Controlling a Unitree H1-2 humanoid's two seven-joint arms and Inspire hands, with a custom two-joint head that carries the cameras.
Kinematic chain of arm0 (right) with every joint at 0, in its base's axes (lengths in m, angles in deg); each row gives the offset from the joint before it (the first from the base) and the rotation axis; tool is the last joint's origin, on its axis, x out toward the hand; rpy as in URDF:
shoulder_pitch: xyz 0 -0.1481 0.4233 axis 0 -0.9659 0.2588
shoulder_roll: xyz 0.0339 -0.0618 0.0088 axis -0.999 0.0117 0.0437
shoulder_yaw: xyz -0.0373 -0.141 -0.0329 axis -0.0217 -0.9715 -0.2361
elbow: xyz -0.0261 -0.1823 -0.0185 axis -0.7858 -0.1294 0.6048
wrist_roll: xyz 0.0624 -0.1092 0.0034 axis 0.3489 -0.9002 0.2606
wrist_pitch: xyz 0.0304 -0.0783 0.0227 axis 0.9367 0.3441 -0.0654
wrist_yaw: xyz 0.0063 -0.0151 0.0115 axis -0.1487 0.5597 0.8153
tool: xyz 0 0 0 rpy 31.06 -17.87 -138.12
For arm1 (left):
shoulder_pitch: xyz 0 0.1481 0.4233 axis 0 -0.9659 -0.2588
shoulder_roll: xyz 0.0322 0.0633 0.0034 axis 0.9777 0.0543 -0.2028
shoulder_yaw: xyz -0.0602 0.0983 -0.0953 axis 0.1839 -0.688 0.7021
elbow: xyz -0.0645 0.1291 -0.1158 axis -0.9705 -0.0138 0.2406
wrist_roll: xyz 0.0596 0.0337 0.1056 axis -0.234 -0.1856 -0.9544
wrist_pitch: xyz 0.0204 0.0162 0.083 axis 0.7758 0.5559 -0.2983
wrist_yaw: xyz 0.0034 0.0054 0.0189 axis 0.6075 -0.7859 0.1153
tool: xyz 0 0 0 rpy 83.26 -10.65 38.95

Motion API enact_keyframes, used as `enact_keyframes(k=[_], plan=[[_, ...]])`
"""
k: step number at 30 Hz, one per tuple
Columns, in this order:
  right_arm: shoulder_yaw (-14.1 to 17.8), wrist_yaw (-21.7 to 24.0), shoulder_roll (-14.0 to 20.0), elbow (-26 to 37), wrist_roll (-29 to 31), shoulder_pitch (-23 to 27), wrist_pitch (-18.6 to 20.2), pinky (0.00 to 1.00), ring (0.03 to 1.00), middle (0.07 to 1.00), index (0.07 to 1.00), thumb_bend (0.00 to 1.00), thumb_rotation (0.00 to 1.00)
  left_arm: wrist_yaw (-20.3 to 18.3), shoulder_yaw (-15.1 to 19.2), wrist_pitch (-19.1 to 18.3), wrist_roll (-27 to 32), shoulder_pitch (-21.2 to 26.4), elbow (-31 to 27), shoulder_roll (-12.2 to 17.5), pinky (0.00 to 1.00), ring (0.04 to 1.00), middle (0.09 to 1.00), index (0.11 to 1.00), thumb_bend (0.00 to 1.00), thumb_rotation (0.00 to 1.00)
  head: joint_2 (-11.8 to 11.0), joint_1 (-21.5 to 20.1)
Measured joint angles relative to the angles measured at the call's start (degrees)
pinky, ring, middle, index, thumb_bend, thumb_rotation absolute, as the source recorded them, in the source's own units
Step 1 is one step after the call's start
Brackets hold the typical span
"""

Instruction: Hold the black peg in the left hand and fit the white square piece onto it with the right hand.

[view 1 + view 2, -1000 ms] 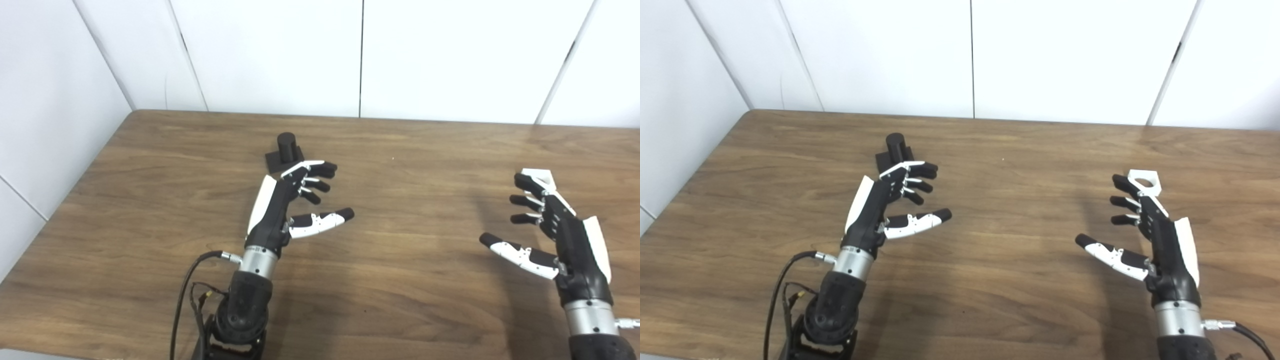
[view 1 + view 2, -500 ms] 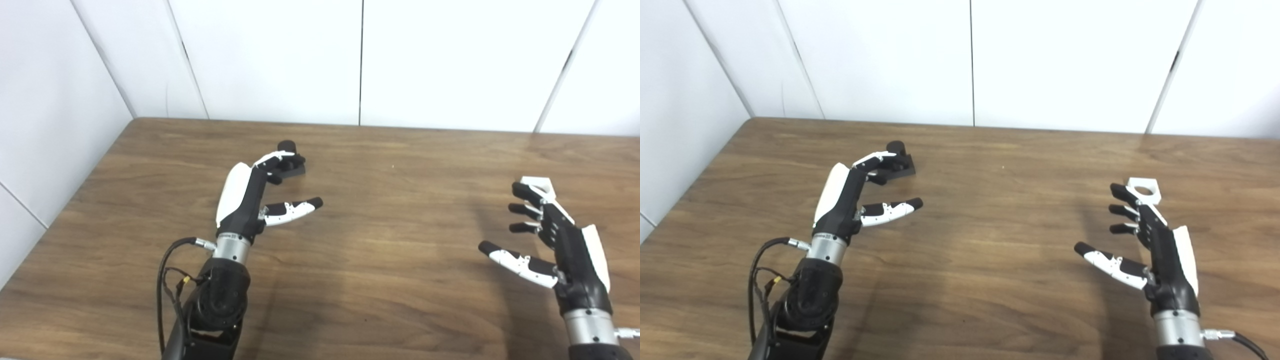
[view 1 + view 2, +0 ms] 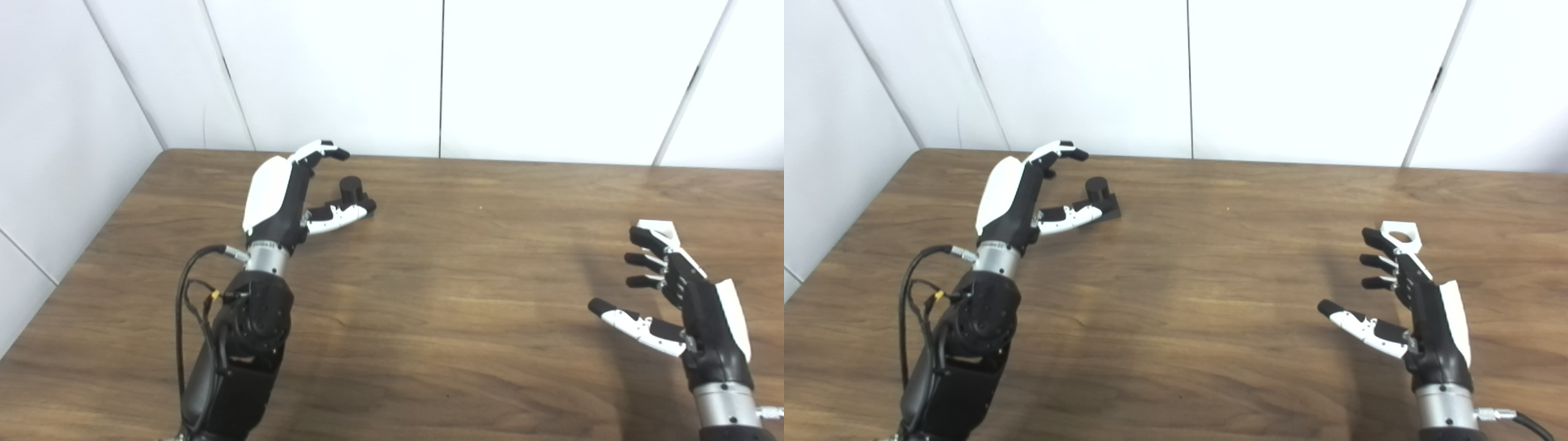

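Note:
The black peg [image 3: 351,187], a short cylinder on a flat black base, stands on the table towards the back, left of centre. My left hand [image 3: 283,193] is open and raised just left of it, its thumb in front of the base and its fingers arched above and behind the peg, not closed on it. The white square piece [image 3: 1401,235], with a round hole, lies on the table at the right. My right hand [image 3: 1409,306] is open and empty, its fingertips just in front of the piece, partly hiding it in the left eye view [image 3: 658,229].
The wooden table [image 3: 465,294] ends at white wall panels at the back and left. A black cable [image 3: 184,306] loops from my left wrist along the forearm.
My left hand has moved forward and left, rising from in front of the peg to reach around it. My right hand has barely moved. The camera has tilted slightly.

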Motion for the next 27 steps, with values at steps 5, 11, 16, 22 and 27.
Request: enact_keyframes(k=[5,11,16,22,27], plan=[[0.03,0.0,0.02,0.0,0.42,-0.04,0.0,0.62,0.765,0.837,0.811,0.62,0.0,-0.34,-0.76,-0.29,-2.05,2.6,2.42,2.43,0.96,0.979,0.924,0.736,0.79,0.4,0.09,0.18],[-0.01,0.0,0.0,0.0,0.69,-0.1,0.0,0.62,0.766,0.84,0.811,0.62,0.0,-3.89,-2.39,-2.78,-3.94,5.36,5.21,4.66,0.98,0.999,0.952,0.756,0.83,0.43,0.09,0.09],[-0.13,0.0,-0.04,0.09,0.47,-0.1,0.07,0.62,0.765,0.837,0.813,0.62,0.0,-7.29,-4.36,-4.73,-5.3,8.0,7.83,6.92,0.98,1.0,0.973,0.773,0.86,0.5,0.09,0.0],[-0.11,0.0,-0.08,0.2,0.47,-0.11,0.17,0.62,0.767,0.836,0.81,0.63,0.0,-10.64,-6.55,-6.4,-6.78,9.85,10.69,9.68,1.0,1.0,0.985,0.786,0.93,0.52,0.09,-0.26],[-0.13,0.0,-0.26,0.25,0.43,-0.11,0.17,0.61,0.763,0.834,0.806,0.63,0.0,-11.27,-8.48,-6.64,-7.82,11.02,14.8,10.29,0.99,1.0,0.987,0.791,0.96,0.53,0.26,-0.35]])
